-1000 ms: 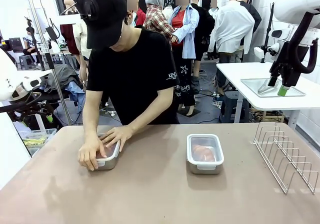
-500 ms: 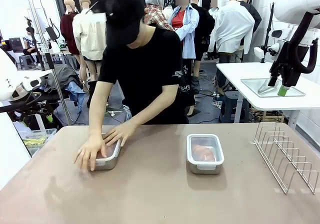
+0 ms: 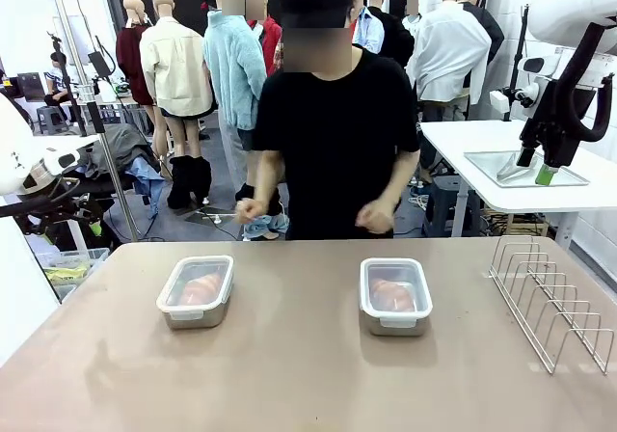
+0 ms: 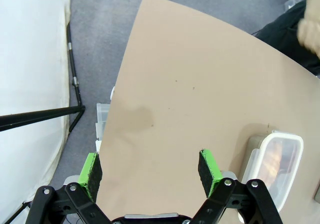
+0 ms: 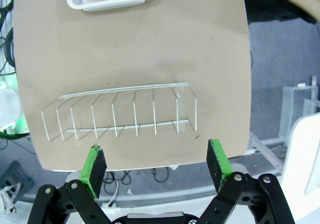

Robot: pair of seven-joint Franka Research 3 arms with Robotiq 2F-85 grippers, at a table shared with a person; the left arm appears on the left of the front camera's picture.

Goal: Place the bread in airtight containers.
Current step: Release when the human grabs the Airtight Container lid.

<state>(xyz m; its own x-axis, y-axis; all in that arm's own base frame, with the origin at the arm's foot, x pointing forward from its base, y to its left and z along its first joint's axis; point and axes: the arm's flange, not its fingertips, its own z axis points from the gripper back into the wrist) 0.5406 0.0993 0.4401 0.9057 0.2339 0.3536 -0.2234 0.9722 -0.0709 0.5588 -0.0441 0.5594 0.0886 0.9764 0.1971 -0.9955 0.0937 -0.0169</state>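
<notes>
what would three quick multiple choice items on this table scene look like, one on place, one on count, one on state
1. Where is the wire rack?
A. at the table's right edge
B. between the two tins
C. on top of a tin

2. How many lidded tins stand on the table?
A. one
B. two
C. three

3. What state is the left tin in?
A. lid off, empty
B. lid on, croissant inside
C. tipped on its side

Answers: 1 A, the rack stands right of the right tin. 2 B, one tin sits left and one right of centre. 3 B, a clear lid covers it and a croissant shows through.
</notes>
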